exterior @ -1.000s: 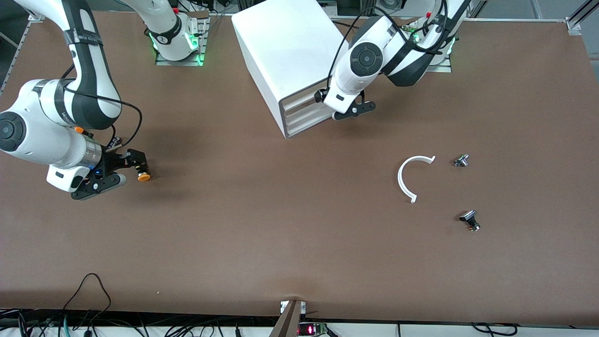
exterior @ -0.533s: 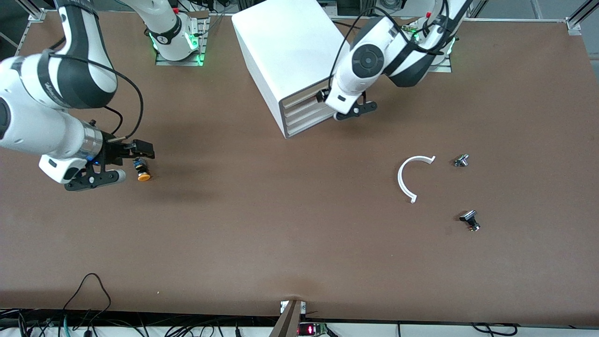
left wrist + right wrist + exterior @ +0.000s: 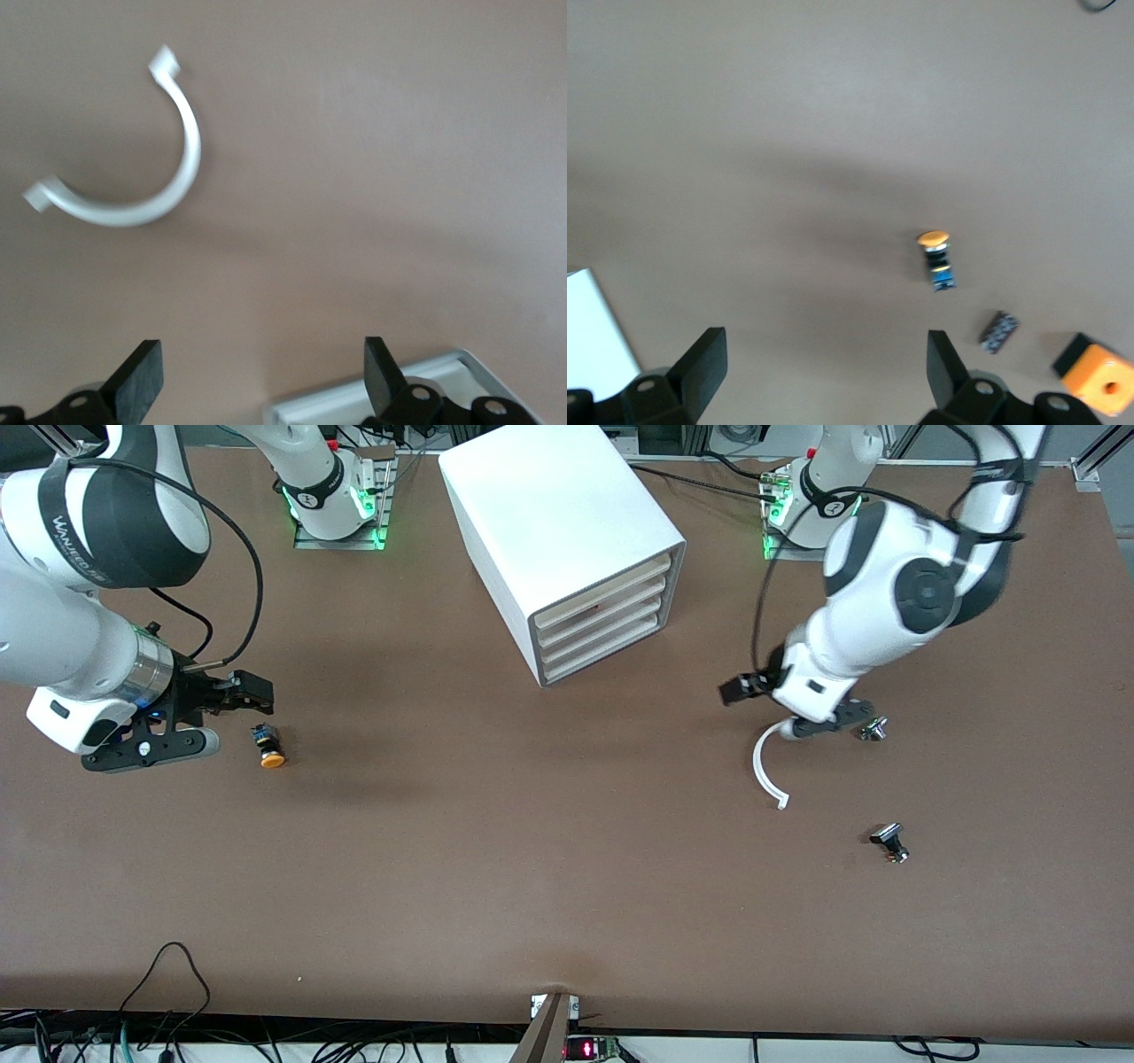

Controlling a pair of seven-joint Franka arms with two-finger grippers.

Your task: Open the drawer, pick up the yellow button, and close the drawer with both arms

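Both arms had withdrawn; drawer (image 3: 599, 603) shut. Button (image 3: 267, 746) lay on desk (image 3: 532, 850) just beside right claw (image 3: 208, 717); left claw (image 3: 784, 708) distant. Both claws wide, empty.

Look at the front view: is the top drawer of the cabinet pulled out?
No, the drawer sits flush with the three below it in the cabinet.

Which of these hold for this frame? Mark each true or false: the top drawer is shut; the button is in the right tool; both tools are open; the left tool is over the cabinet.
1. The top drawer is shut: true.
2. The button is in the right tool: false, it lies on the table beside that tool.
3. Both tools are open: true.
4. The left tool is over the cabinet: false, it is over the white curved piece.
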